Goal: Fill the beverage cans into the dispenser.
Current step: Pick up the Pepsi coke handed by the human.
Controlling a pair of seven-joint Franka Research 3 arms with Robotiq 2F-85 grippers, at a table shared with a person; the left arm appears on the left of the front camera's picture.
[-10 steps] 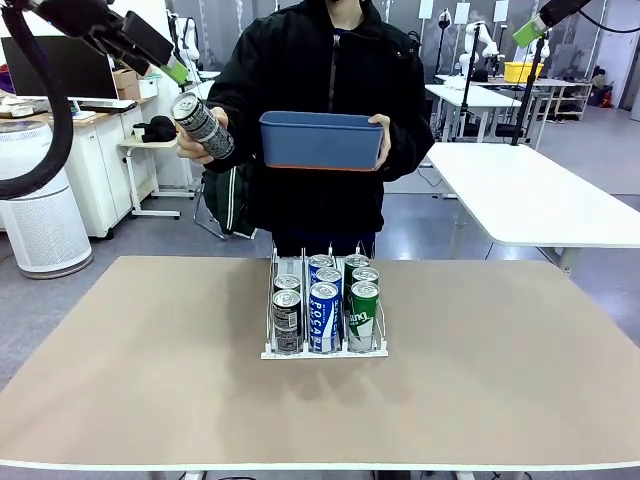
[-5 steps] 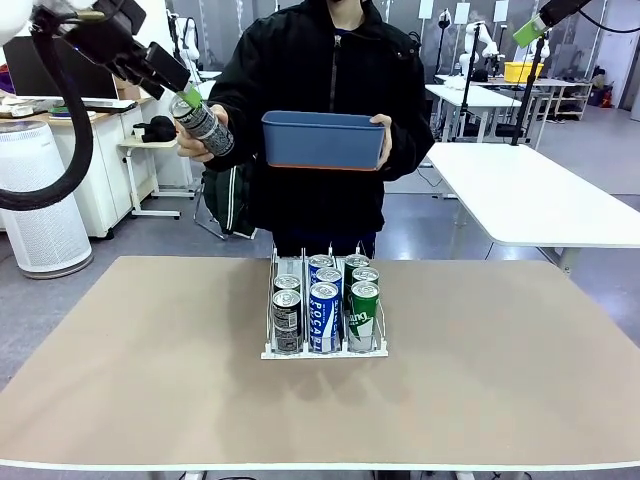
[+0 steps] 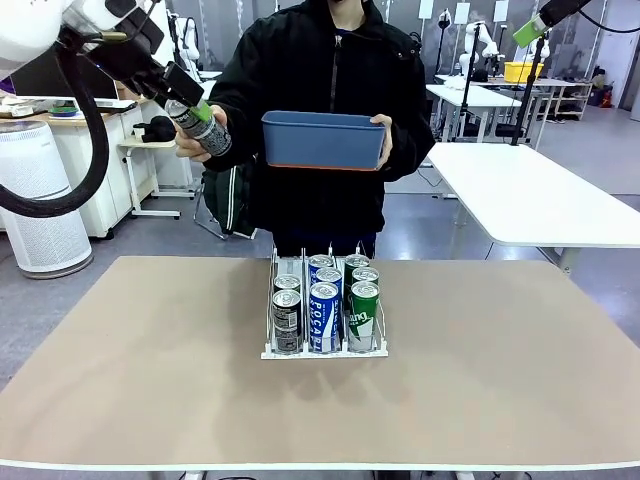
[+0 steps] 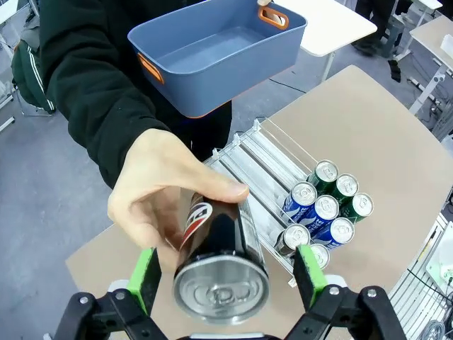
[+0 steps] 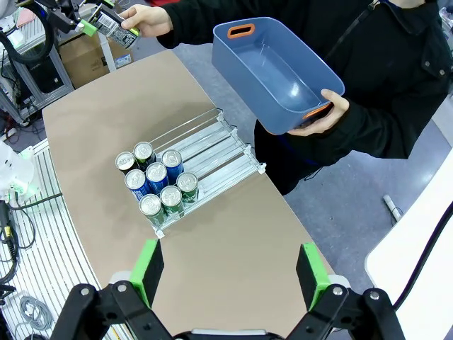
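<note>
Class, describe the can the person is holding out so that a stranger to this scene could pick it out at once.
Start at the person in the black jacket behind the table, holding a blue tub. Their other hand holds out one dark can, tilted, between the open left gripper's green pads. Unlike the eight cans in the white dispenser, it is off the table.

Left end effector (image 3: 197, 104) moved in from upper left, open fingers now straddling person's held-out dark can (image 3: 200, 128)
</note>
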